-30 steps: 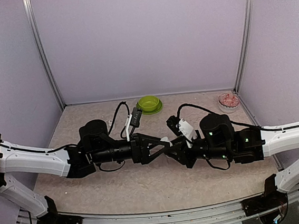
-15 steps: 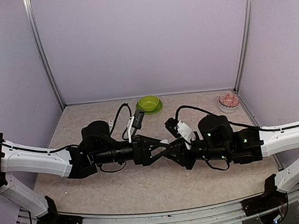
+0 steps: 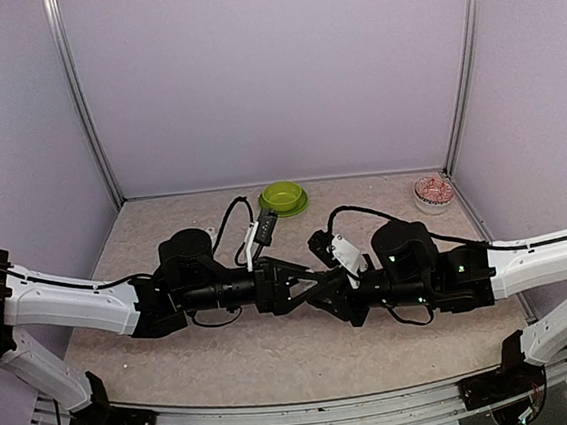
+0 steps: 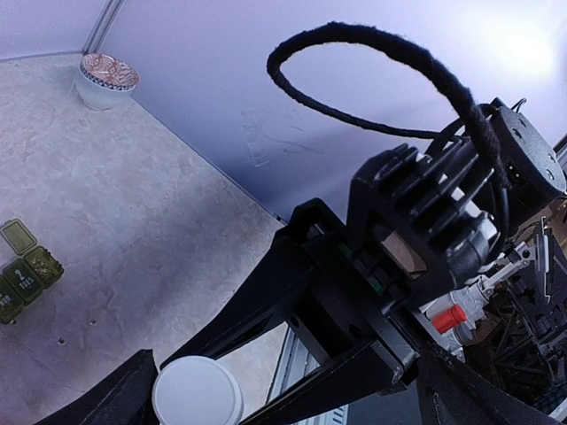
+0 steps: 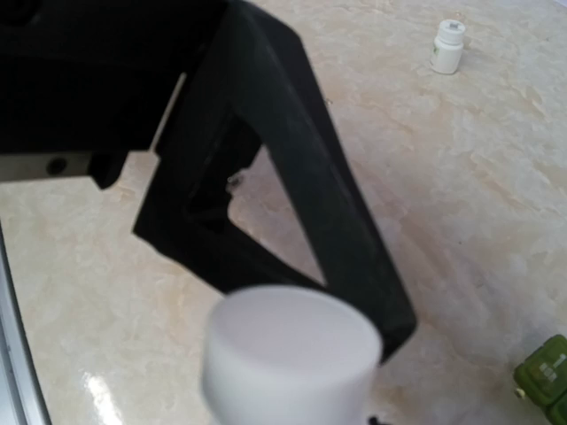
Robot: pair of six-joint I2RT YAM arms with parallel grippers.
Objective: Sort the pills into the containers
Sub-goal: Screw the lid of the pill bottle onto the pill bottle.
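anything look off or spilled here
Nothing spilled or damaged that I can see. Only oddity: the pill box has one end lid flipped open. The capped bottle in the right gripper looks intact.

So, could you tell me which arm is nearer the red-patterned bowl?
Right. The right arm lies in front of the bowl; the left arm lies well off to its left.

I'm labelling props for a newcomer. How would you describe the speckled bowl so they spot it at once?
Look at the table's back right corner, by the metal post. The speckled bowl sits there, white outside with a reddish speckled inside. The only other bowl, at the back middle, is plain lime green.
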